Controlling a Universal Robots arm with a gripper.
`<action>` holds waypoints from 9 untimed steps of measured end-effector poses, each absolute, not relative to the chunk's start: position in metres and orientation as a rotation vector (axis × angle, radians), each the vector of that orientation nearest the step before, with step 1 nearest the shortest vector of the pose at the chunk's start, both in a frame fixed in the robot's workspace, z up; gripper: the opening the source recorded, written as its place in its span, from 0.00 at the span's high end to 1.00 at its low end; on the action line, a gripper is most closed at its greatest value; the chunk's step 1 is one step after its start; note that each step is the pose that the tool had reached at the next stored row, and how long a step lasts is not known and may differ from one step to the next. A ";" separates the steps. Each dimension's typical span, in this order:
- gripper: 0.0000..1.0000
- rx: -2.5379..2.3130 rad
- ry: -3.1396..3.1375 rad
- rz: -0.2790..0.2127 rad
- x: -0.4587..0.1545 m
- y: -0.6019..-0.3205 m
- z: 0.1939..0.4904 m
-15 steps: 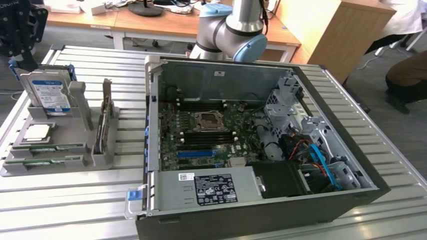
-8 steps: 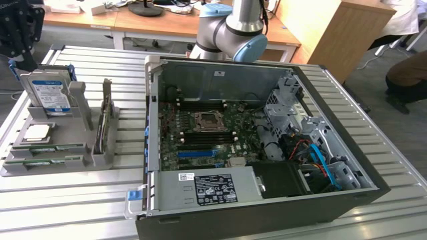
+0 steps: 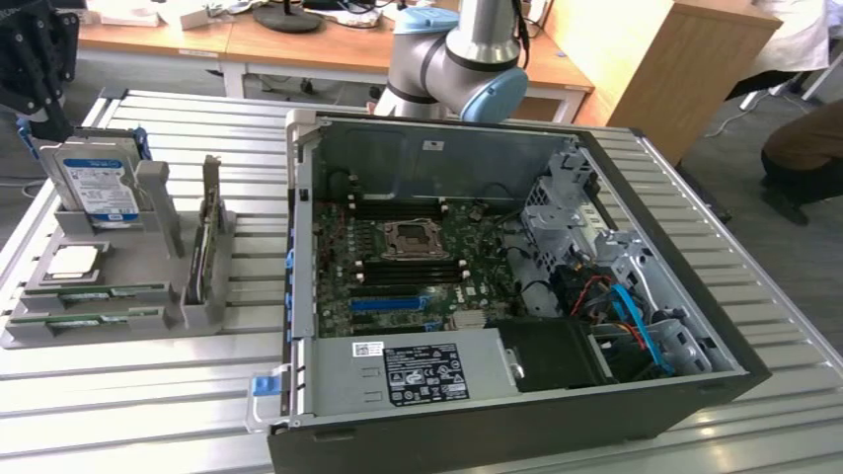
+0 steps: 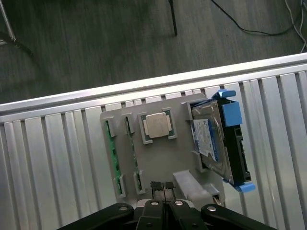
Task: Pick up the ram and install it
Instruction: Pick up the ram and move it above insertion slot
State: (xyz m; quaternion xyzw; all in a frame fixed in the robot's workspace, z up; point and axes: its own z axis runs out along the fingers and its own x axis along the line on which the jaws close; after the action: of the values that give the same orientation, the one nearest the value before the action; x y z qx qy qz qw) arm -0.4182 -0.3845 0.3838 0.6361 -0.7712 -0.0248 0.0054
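Shows the ram (image 4: 111, 153) as a thin green strip lodged on edge in a grey holder (image 4: 158, 160), in the slot farthest from the hard drive (image 4: 206, 139), pinned by small clips at both ends and untouched. Looks light, thin and stiff, yet fragile: liable to crack or shed a chip under a hard squeeze or a twist, and probably slick on its flat faces. Calls for a modest pinch across the two faces near the middle of the exposed long edge, clear of the end clips, with a straight lift so as not to flex the board; best to leave alone the contact edge, hidden here. Places on the same holder a square silver processor chip (image 4: 157, 125) in its own recess and, beyond it, the hard drive standing in a blue bracket (image 4: 231, 115). Finds the jaws clenched on nothing, with the gripper (image 4: 162, 187) hanging over the holder's edge, near the ram but apart from it. Sets the holder on a slatted metal worktop (image 3: 132, 395), just beside an open computer case (image 3: 527, 425) on the exterior view's left, with a green motherboard (image 3: 355, 276) exposed inside around the processor socket (image 3: 409, 239). Suggests, by this reading, a pick-up not yet begun.
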 end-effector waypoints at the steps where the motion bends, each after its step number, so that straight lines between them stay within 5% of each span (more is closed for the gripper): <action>1: 0.89 1.998 -2.409 -0.078 -0.418 -0.385 0.384; 9: 0.89 1.998 -2.409 -0.078 -0.418 -0.385 0.384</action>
State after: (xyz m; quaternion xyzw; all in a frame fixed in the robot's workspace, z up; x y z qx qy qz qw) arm -0.4182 -0.3845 0.3838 0.6383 -0.7694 -0.0248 0.0054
